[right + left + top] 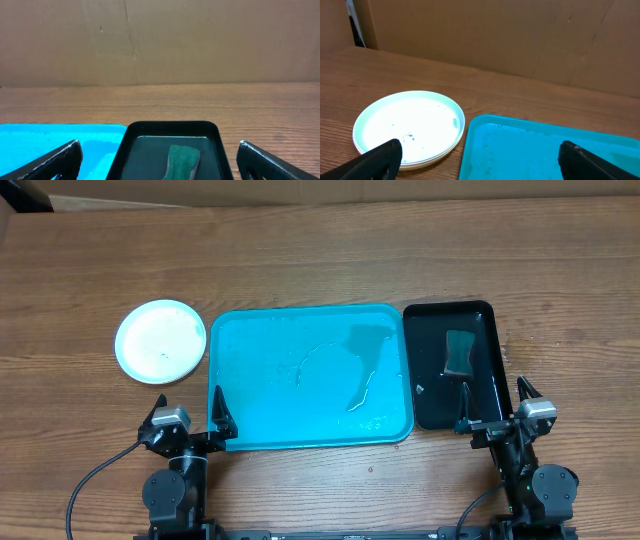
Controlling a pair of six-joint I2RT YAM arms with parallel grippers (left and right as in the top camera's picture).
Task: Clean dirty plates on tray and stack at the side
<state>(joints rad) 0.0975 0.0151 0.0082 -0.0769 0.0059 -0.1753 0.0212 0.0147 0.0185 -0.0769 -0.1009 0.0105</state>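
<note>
Overhead, 12 o'clock taken as the far edge of the tabletop point(330, 250).

- The tray point(260, 380) is seen at centre, long side running 9 to 3 o'clock. Wet streaks and droplets are noted on its floor, mostly toward 3 o'clock.
- The dirty plates point(160, 341) are found stacked on the bare tabletop at 9 o'clock of the tray, just beside its rim and not touching it. The top plate is pale with a light blue rim, and a few small dark specks are seen on it. A second rim is made out beneath it from the left wrist; the count cannot be told.
- A black tray point(430, 400) is set close against the tray at 3 o'clock. A dark green sponge point(459, 350) is lying in it, toward 12 o'clock.
- The left jaws are held wide apart, with nothing gripped, at 7 o'clock of the tray; one tip is placed over that corner's rim.
- The right jaws are likewise spread wide, with nothing gripped, at the 5 o'clock corner of the black tray.
- Brown cardboard point(160, 40) is seen behind the tabletop at 12 o'clock.
</note>
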